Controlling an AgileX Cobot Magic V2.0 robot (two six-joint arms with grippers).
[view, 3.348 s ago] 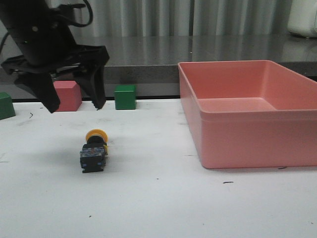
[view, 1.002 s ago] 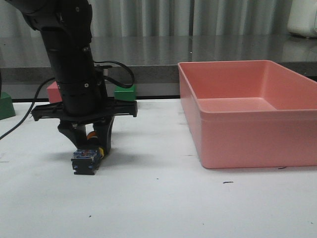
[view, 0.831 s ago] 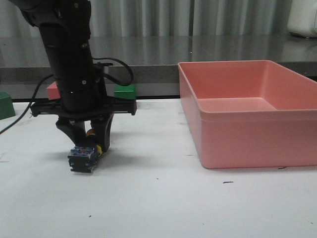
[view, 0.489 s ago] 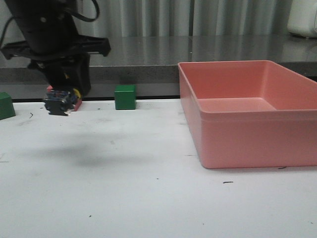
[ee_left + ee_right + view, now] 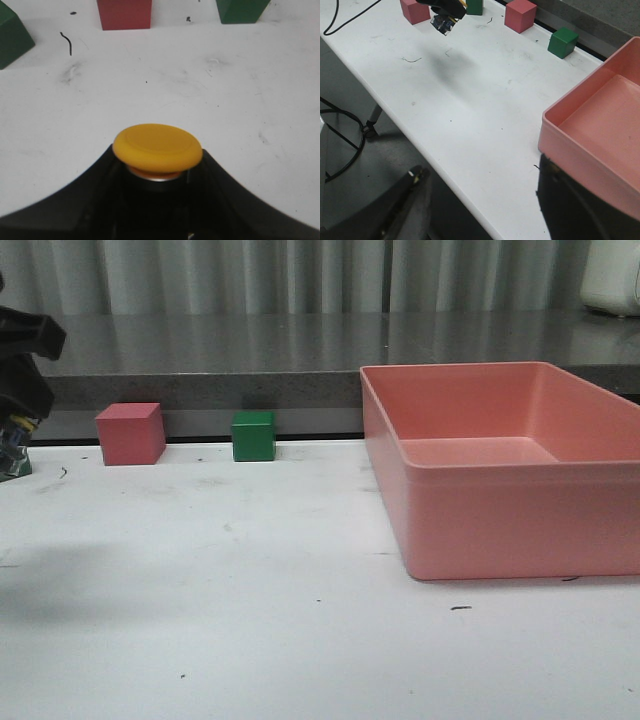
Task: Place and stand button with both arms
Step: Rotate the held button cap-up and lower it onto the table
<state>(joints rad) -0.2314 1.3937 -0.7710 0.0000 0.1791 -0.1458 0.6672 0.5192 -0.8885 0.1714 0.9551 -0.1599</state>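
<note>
the table is a flat white top, matt and scuffed, with small dark specks and hair-thin marks across it. behind it runs a grey stone-like ledge with a dull sheen, and behind that hang pale pleated curtains. in the right wrist view the table's near edge drops to a grey floor where a black cable lies.

the left gripper shows only at the far left edge of the front view, lifted off the table, black and hard-edged. it is clamped on the button: in its own wrist view the smooth, round yellow cap sits between the black fingers, above a black collar with a thin metal ring. in the right wrist view the button's blocky black and bluish base hangs below the fingers, clear of the table, with a soft shadow beneath.

beyond the left gripper, near the ledge, stand a pink cube and a green cube, both plain and sharp-cornered; a 2nd green cube sits closer to it. well away to its right lies a pink plastic bin, smooth, rectangular, with a rolled rim.

the right gripper shows 2 blurred dark fingers set wide apart with nothing between them, probably out past the table's edge.
</note>
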